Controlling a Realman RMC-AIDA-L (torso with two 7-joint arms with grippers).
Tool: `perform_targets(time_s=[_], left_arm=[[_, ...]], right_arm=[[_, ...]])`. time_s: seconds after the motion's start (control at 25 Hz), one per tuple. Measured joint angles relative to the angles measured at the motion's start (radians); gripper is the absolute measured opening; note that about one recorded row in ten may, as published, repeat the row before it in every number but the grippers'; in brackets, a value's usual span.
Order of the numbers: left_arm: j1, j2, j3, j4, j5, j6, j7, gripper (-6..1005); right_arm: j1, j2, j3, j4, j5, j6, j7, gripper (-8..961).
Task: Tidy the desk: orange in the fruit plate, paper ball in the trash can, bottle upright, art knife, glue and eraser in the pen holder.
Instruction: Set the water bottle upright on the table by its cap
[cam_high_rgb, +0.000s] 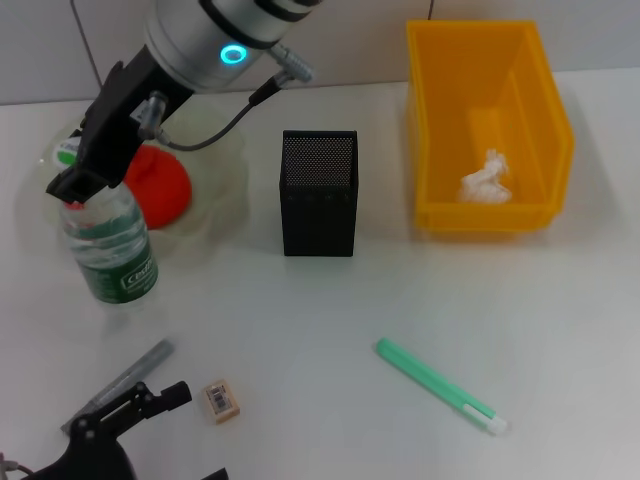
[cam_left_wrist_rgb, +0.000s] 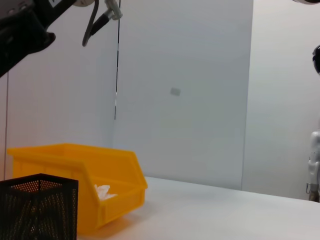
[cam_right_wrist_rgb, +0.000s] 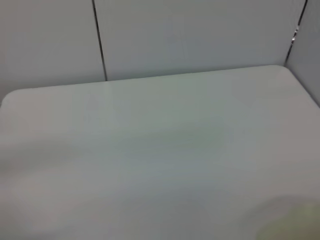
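Note:
The bottle (cam_high_rgb: 118, 252) is held upright at the desk's left, and my right gripper (cam_high_rgb: 76, 188) comes down from above, shut on its capped top. Behind it the orange (cam_high_rgb: 162, 187) lies in the fruit plate (cam_high_rgb: 225, 180). The paper ball (cam_high_rgb: 487, 178) (cam_left_wrist_rgb: 102, 191) rests in the yellow trash can (cam_high_rgb: 430, 120) (cam_left_wrist_rgb: 100, 167). The black mesh pen holder (cam_high_rgb: 318, 193) (cam_left_wrist_rgb: 37, 205) stands mid-desk. My left gripper (cam_high_rgb: 195, 435) is open at the near left. The eraser (cam_high_rgb: 220, 398) lies just beyond its fingers and the grey art knife (cam_high_rgb: 120, 383) lies beside it. The green glue (cam_high_rgb: 440, 387) lies at the near right.
The white desk (cam_high_rgb: 330, 310) (cam_right_wrist_rgb: 160, 150) ends at a tiled wall behind the plate and bin. My right arm (cam_left_wrist_rgb: 20, 35) and its cable reach over the plate and bottle. Bare tabletop lies between the pen holder and the glue.

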Motion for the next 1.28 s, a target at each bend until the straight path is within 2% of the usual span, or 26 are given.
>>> perform_targets(time_s=[0.4, 0.8, 1.28], left_arm=[[-0.021, 0.0, 0.001, -0.026, 0.001, -0.005, 0.009, 830], [-0.03, 0.0, 0.002, -0.028, 0.003, -0.005, 0.01, 830], [-0.048, -0.001, 0.012, -0.038, 0.003, -0.012, 0.011, 829]], right_arm=[[0.027, 0.0, -0.106, 0.071, 0.058, 0.113, -0.04, 438], [0.034, 0.0, -0.11, 0.152, 0.128, 0.164, -0.112, 438], [0.023, 0.0, -0.148, 0.177, 0.147, 0.189, -0.112, 420]])
